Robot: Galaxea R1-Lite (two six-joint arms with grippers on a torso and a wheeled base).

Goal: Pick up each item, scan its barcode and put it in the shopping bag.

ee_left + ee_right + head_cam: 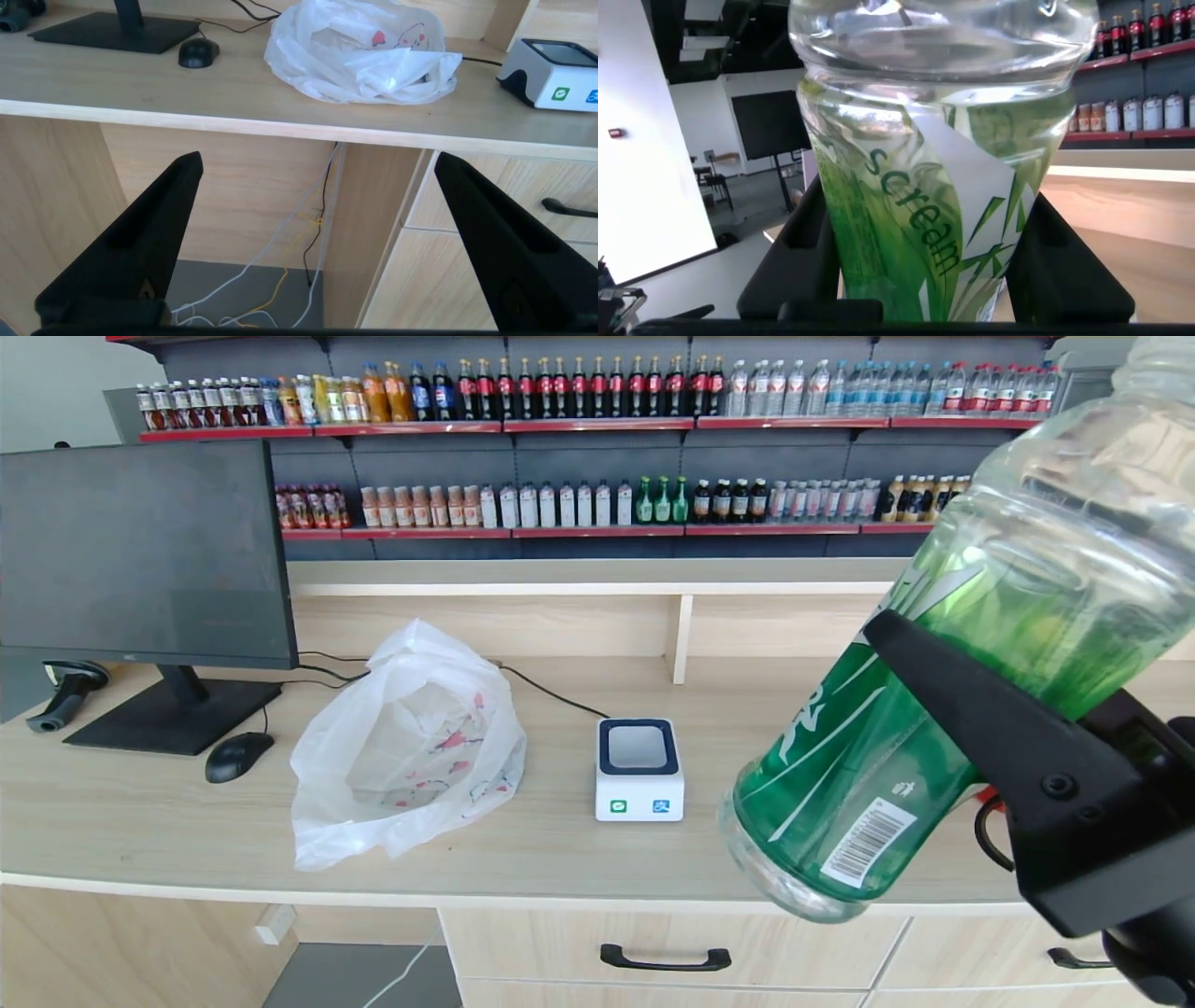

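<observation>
Above the counter (140, 812), right end effector (929, 243) clamps bottle (840, 775) of clear liquid, left end effector (318, 168) agape, shopping bag (401, 747) slumped

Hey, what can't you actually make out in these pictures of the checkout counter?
- Head view: the bottle has its top end cut off by the upper right corner.
- Head view: whether anything lies in the shopping bag; its crumpled plastic veils the inside.
- Head view: the labels of the shelf bottles are too small.

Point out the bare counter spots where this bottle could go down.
Bare counter lies along the front edge left of the shopping bag, and behind the scanner up to the back ledge. Crowded: the far-left corner with monitor stand, mouse and cables.
</observation>
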